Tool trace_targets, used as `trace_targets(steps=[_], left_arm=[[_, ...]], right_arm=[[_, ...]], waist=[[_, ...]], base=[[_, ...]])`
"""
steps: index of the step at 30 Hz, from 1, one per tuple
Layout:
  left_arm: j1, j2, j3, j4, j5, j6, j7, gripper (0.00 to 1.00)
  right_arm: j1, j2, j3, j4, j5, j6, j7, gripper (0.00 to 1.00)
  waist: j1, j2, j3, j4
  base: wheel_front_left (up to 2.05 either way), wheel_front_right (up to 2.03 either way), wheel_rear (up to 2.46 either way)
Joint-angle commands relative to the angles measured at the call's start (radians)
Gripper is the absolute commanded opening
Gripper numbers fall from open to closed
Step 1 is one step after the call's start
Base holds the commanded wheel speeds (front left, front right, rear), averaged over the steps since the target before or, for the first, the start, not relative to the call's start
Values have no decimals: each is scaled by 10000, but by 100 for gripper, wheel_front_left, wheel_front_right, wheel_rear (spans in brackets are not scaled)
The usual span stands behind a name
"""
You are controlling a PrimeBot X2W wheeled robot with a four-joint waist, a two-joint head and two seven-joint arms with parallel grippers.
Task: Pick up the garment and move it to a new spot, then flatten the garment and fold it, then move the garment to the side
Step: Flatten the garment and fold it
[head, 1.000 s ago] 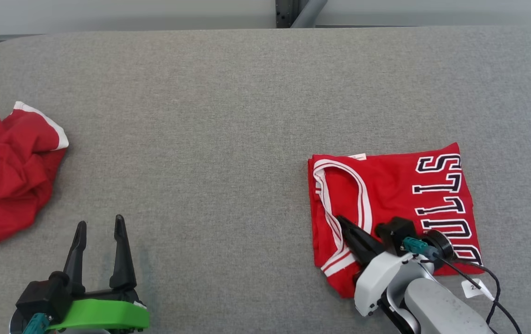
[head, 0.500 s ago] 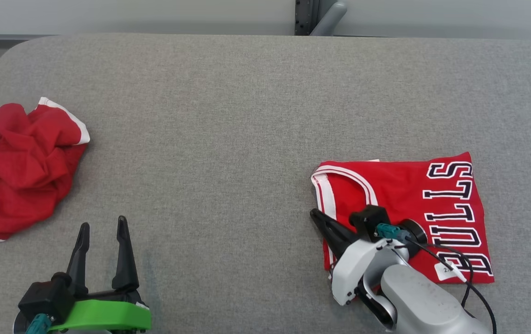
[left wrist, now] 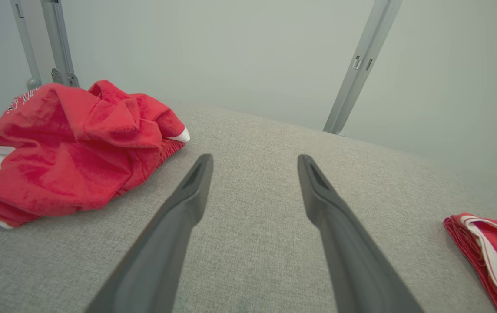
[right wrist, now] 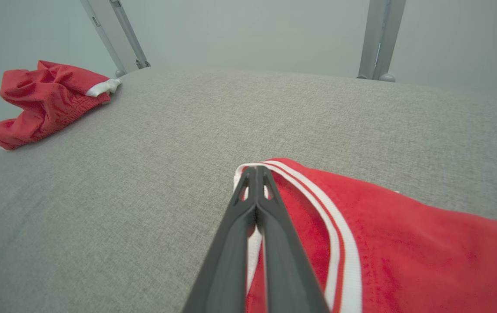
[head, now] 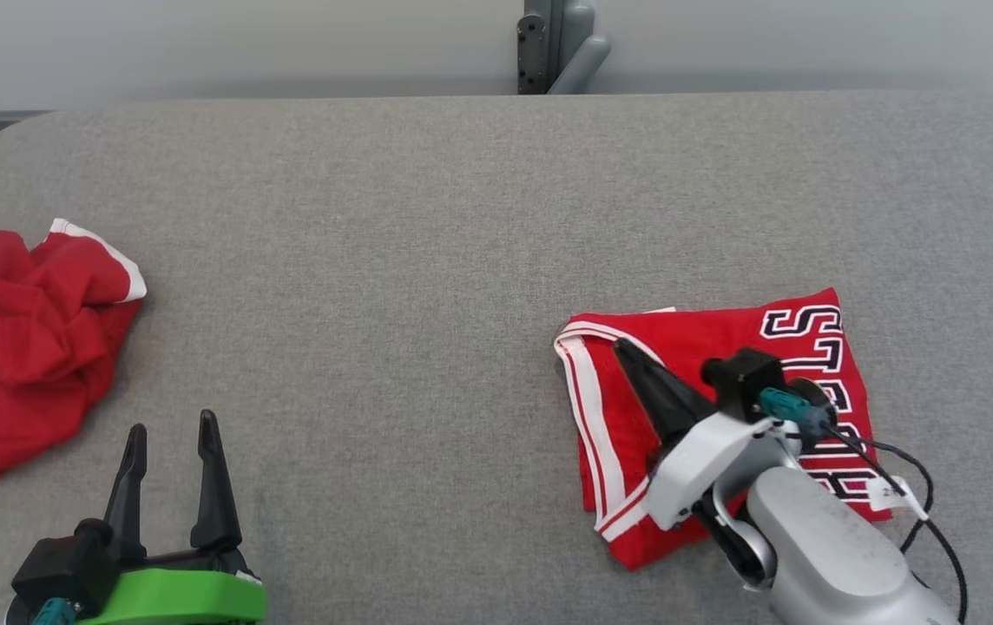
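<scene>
Change noted: the right hand (head: pixel 620 347) has travelled from the nine o'clock edge of the folded jersey (head: pixel 696 338) toward its eleven o'clock corner, and the cloth has skewed (the camera shifted too). Folding looks done; the move aside seems under way. The folded jersey lies at four o'clock on the desk (head: pixel 392 260). Right hand: fingers pressed together, raised above the cloth, nothing visibly pinched. Left hand (head: pixel 169 422): spread, empty, at seven o'clock.

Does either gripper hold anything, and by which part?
Nothing seems held. The left gripper is open above the table; the right gripper is shut, raised above the jersey near its white trim.
</scene>
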Motion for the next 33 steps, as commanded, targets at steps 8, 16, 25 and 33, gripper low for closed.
trace_targets(steps=[8, 16, 25, 33], left_arm=[[301, 25, 216, 95, 245, -96, 4, 100], [609, 27, 503, 444, 438, -199, 4, 100], [780, 27, 471, 693, 550, -327, 4, 100], [811, 27, 495, 1121, 669, -398, 4, 100]], right_arm=[[1343, -748, -1661, -1577, -699, -1, -26, 100], [2842, -1110, -3379, -2587, -1032, -1, -26, 100], [4173, -1124, -5112, -3257, -1315, -1, -26, 100], [4957, -1001, -5919, -3016, -1430, -1, -26, 100]], waist=[[0, -1, -737, -663], [0, -1, -1346, -1041], [0, -1, -1659, -1395], [0, -1, -1691, -1628]], base=[[0, 0, 0], [0, 0, 0], [0, 0, 0], [0, 0, 0]])
